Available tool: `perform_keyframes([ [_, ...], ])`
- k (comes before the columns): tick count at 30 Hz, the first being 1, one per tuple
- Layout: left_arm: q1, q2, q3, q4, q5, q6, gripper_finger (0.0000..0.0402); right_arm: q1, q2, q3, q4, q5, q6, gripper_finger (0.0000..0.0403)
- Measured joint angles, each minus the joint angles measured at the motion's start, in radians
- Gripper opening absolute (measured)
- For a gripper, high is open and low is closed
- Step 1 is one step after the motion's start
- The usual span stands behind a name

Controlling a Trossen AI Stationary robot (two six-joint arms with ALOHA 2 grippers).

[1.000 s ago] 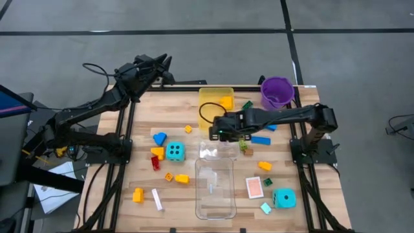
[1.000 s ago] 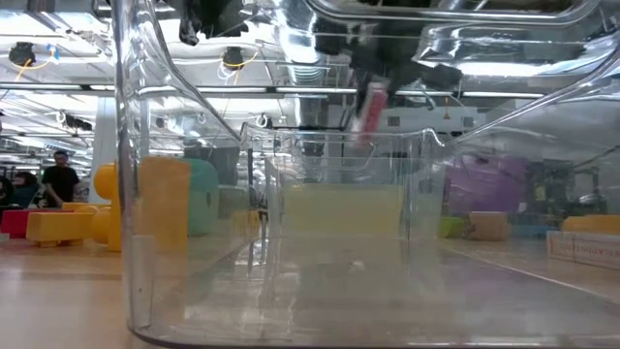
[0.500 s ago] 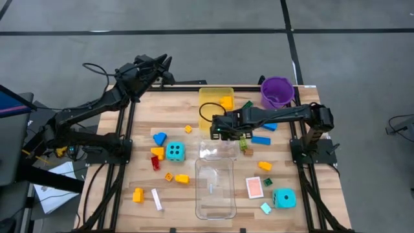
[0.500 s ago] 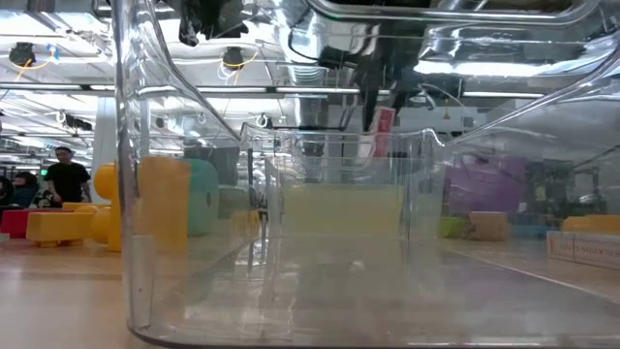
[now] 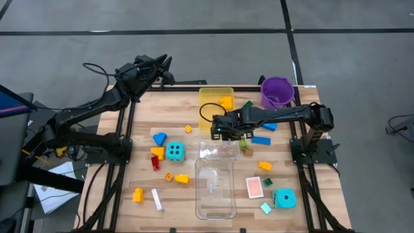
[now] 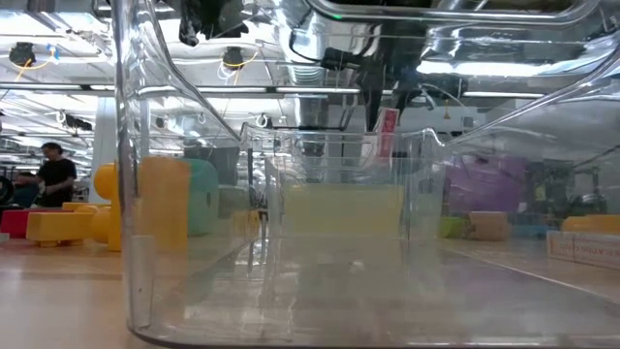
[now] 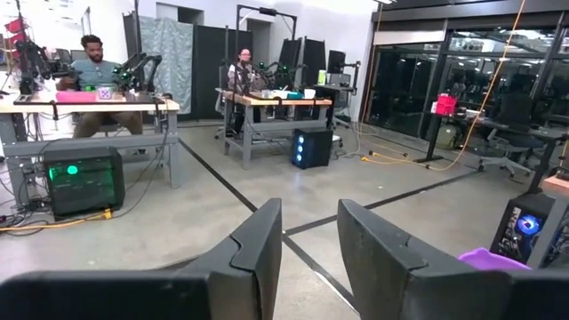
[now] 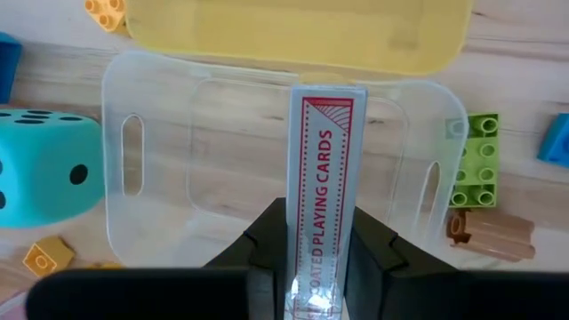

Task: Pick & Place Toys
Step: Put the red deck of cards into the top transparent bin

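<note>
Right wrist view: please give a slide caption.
Right gripper holds a playing-card pack above the clear tray.

Even overhead light with soft shadows seen from above, glare streaked across the clear tray (image 6: 291,242) at counter height, background blurred through its walls.
</note>
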Motion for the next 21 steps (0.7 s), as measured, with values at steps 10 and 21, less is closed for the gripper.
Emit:
perform_keyframes([
  [10, 0.0, 0.0, 0.0, 0.0, 0.0, 0.0, 0.0108, -0.008, -0.001, -0.076, 0.08, -0.04, 0.0, 0.0062],
  [21, 0.0, 0.0, 0.0, 0.001, 0.0, 0.0, 0.0108, -0.022, 0.0, -0.077, 0.064, -0.052, -0.025, 0.0062],
])
